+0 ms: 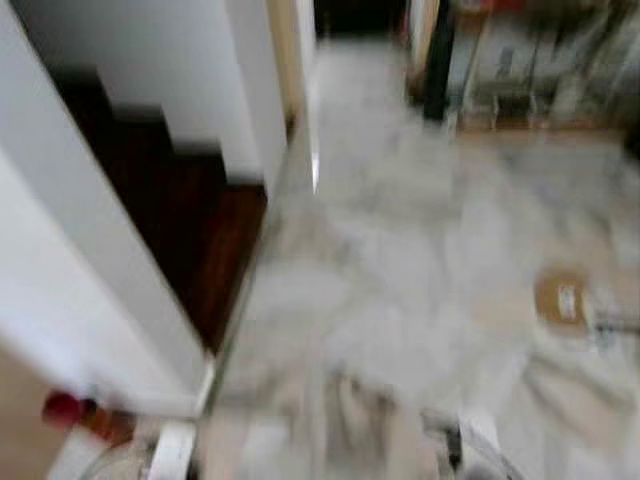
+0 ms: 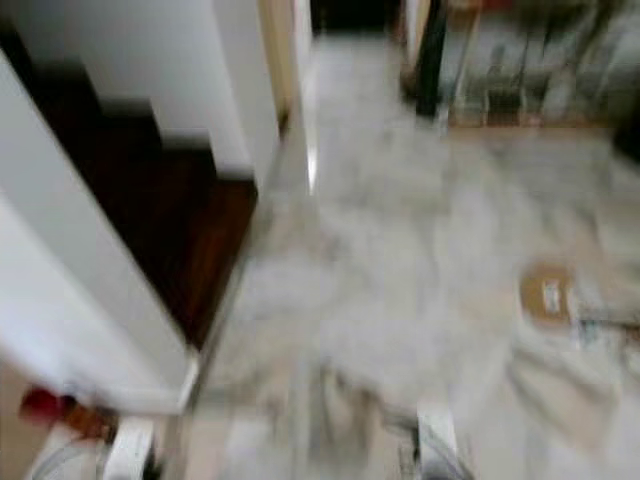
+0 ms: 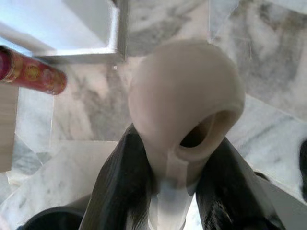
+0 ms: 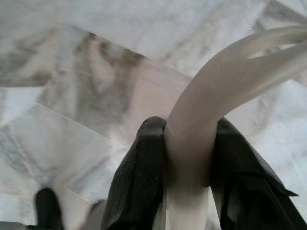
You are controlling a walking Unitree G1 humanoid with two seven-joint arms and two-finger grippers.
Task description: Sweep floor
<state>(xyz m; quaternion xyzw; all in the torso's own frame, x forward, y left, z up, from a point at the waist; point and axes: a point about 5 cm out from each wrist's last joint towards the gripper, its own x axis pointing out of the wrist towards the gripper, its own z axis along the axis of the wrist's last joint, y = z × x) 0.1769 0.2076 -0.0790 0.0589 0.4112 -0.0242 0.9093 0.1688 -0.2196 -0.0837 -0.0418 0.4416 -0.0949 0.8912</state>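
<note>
My left gripper (image 3: pixel 175 160) is shut on a cream handle (image 3: pixel 184 96) that has a rounded end with a hole in it. My right gripper (image 4: pixel 189 143) is shut on a cream curved handle (image 4: pixel 225 76) that splits into two bars further out. Both are held over the grey-veined marble floor (image 1: pixel 400 250). The eye views are blurred by motion. A brown, flat piece of litter (image 1: pixel 560 297) lies on the floor at the right. White parts (image 1: pixel 172 450) of my arms show at the bottom edge.
Dark wooden stairs (image 1: pixel 190 220) between white walls (image 1: pixel 90 260) rise at the left. A red cylinder (image 3: pixel 29 72) lies by the wall's foot, also seen at the lower left (image 1: pixel 60 408). Shelves with boxes (image 1: pixel 530 60) stand at the far right. A corridor opens straight ahead.
</note>
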